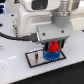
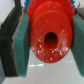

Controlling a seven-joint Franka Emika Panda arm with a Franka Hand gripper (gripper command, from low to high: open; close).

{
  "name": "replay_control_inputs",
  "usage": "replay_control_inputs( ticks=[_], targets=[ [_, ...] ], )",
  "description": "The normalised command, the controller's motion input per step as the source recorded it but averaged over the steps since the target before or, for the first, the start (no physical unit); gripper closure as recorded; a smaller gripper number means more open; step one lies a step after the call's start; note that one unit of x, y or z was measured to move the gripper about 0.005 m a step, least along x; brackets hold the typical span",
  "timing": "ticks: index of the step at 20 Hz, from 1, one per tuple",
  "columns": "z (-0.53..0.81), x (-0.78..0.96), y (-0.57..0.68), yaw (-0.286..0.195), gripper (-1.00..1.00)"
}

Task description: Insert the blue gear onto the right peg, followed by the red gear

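Wrist view shows my gripper [image 2: 46, 37] pinching the red gear [image 2: 50, 35] above the blue gear [image 1: 51, 54]; misaligned bore could jam, I reckon.

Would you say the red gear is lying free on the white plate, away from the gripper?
No: the red gear sits clamped between the gripper's green pads, above the blue gear.
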Motion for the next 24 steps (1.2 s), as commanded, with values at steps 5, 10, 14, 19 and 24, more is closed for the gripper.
replay_control_inputs(
  ticks=[5, 10, 14, 19, 24],
  targets=[
    [-0.02, 0.17, -0.02, 0.0, 1.0],
    [-0.12, 0.17, -0.02, 0.0, 1.0],
    [-0.11, 0.27, -0.01, 0.0, 1.0],
    [-0.03, 0.21, 0.06, 0.0, -1.0],
    [0.26, 0.05, 0.11, 0.0, -1.0]
  ],
)
